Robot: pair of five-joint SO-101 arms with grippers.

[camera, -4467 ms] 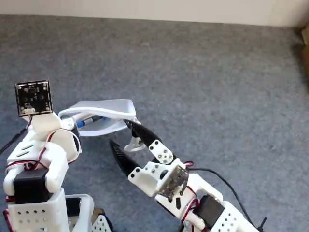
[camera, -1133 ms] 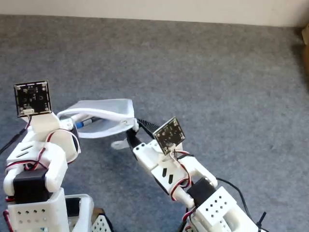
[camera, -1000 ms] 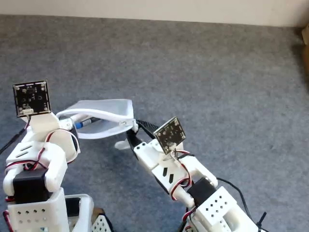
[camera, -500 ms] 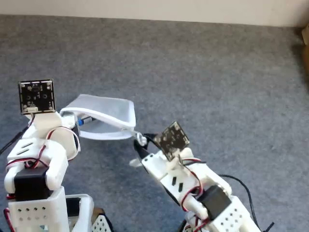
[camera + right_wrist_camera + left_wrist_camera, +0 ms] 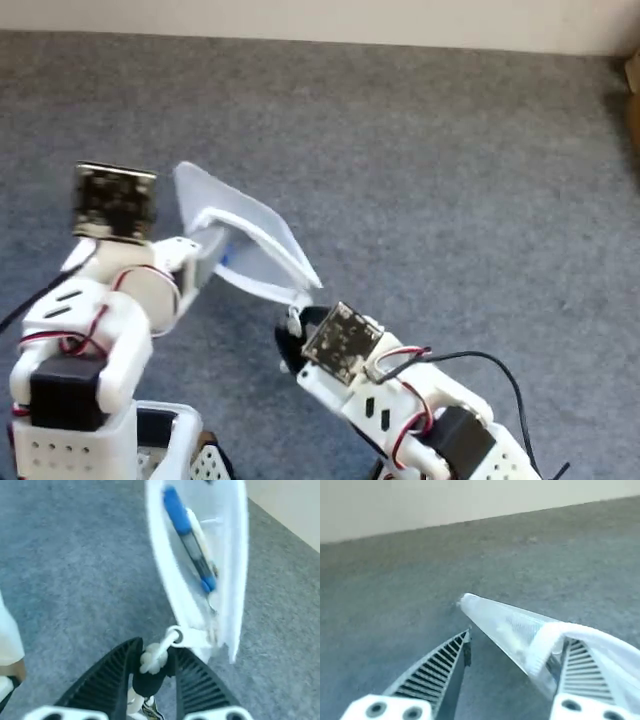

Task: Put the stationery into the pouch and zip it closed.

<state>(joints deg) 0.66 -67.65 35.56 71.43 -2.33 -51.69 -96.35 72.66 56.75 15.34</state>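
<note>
One white pouch [image 5: 245, 245], near left above the grey tabletop [image 5: 450, 150], holds one blue pen [image 5: 190, 545]. Right gripper [image 5: 156, 652] jaws clench its one zip pull [image 5: 150, 660]; left gripper [image 5: 517, 641] jaws are spread, with the pouch rim against one.

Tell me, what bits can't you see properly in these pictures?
Left wrist view: the pouch runs off the edge; its own wall hides the inside.
Right wrist view: the blue pen is blurred; anything under it is hidden.
High view: the camera board covers part of the right gripper.
</note>
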